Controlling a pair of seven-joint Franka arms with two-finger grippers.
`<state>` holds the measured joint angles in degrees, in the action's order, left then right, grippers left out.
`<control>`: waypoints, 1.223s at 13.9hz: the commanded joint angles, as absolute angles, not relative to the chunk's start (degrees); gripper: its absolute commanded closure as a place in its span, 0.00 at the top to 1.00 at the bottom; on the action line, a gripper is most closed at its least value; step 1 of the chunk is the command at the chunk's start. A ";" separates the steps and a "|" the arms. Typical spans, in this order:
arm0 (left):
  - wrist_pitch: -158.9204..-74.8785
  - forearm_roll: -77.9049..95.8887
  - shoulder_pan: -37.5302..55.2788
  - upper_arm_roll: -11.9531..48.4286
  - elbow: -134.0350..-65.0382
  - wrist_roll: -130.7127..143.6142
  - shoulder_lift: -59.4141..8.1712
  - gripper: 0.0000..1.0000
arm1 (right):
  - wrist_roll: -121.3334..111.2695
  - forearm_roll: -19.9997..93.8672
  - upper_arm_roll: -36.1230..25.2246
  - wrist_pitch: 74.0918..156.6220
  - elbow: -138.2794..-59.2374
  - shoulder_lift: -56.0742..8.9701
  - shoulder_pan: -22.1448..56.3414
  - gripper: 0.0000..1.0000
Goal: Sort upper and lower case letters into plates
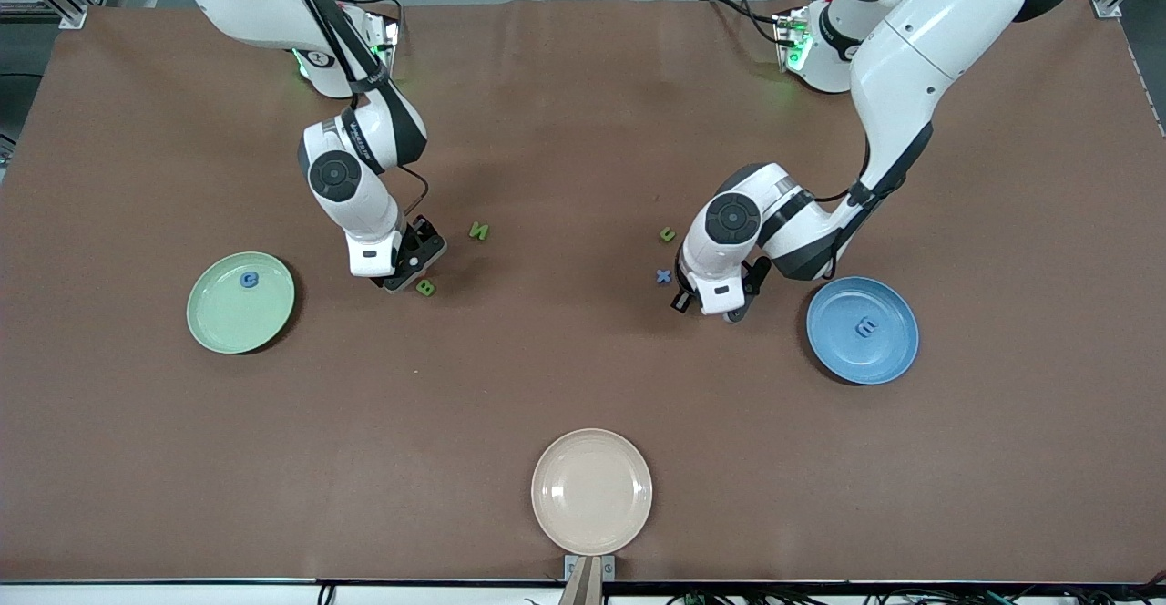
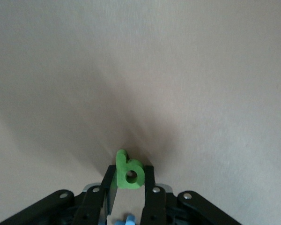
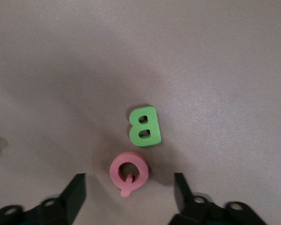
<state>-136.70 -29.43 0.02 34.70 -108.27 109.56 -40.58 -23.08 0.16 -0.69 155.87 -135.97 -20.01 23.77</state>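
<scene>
Cream-white round plate point(image 1: 591, 490) at tabletop point(image 1: 583, 386) front edge: bare. Mint plate point(image 1: 240, 302) and blue plate point(image 1: 862, 330) hold one letter each. Left hand point(image 2: 129, 180) clamped on green lowercase b point(image 2: 128, 171); right hand point(image 3: 129, 192) apart over pink Q point(image 3: 128, 172). Most unsorted

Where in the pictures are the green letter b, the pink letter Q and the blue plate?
Green letter b point(image 2: 129, 171), left wrist view, on its round lower part, between the fingers.
Pink letter Q point(image 3: 127, 172), right wrist view, on its ring.
Blue plate point(image 1: 888, 309), front view, on a bare part of its rim.
</scene>
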 commanded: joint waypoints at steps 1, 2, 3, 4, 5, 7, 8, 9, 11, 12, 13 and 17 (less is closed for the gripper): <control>-129.23 -30.59 -0.18 34.28 -103.99 109.60 -39.11 0.00 | -23.12 0.53 -1.23 158.98 -136.58 -21.44 24.96 0.73; -126.24 -30.59 -0.26 34.45 -102.06 108.56 -38.68 0.00 | -23.12 0.44 -1.23 159.60 -136.58 -21.88 25.22 0.72; -123.60 -30.59 -0.44 34.45 -100.56 106.80 -38.32 0.00 | -23.12 0.53 -1.23 159.70 -136.58 -21.97 25.22 0.70; -121.49 -30.59 -0.70 34.45 -99.42 103.83 -38.15 0.00 | -23.12 0.53 -1.23 159.70 -136.58 -21.97 25.22 0.69; -120.07 -30.59 -1.49 34.28 -98.80 101.10 -37.54 0.00 | -23.12 0.53 -1.23 159.70 -136.58 -21.97 25.22 0.66; -117.52 -30.59 -5.95 34.45 -99.14 93.73 -36.13 0.00 | -23.12 0.53 -1.32 159.52 -136.58 -21.97 25.22 0.55; -116.20 -30.50 -8.15 34.63 -99.31 90.21 -35.51 0.00 | -23.20 0.53 -1.32 159.35 -136.58 -21.97 25.22 0.49; -115.15 -30.59 -9.74 34.63 -99.66 87.30 -35.16 0.00 | -23.20 0.53 -1.32 159.26 -136.58 -21.89 25.14 0.43; -115.05 -30.59 -13.35 34.63 -101.07 81.50 -35.07 0.00 | -23.20 0.53 -1.32 159.26 -136.58 -21.88 25.14 0.32; -115.05 -30.59 -14.14 34.63 -101.25 79.82 -35.24 0.00 | -23.20 0.53 -1.32 159.26 -136.58 -21.88 25.14 0.27; -115.14 -30.59 -15.37 34.63 -101.25 77.89 -35.42 0.00 | -23.20 0.53 -1.32 159.26 -136.58 -21.88 25.14 0.22; -115.75 -32.33 -16.08 34.45 -101.16 76.64 -37.00 0.87 | -23.20 0.53 -1.41 157.43 -136.58 -20.92 24.52 0.13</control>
<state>-115.56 -29.95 -16.26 34.12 -100.81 76.54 -36.46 -23.08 0.17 -0.77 157.97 -135.92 -20.56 24.37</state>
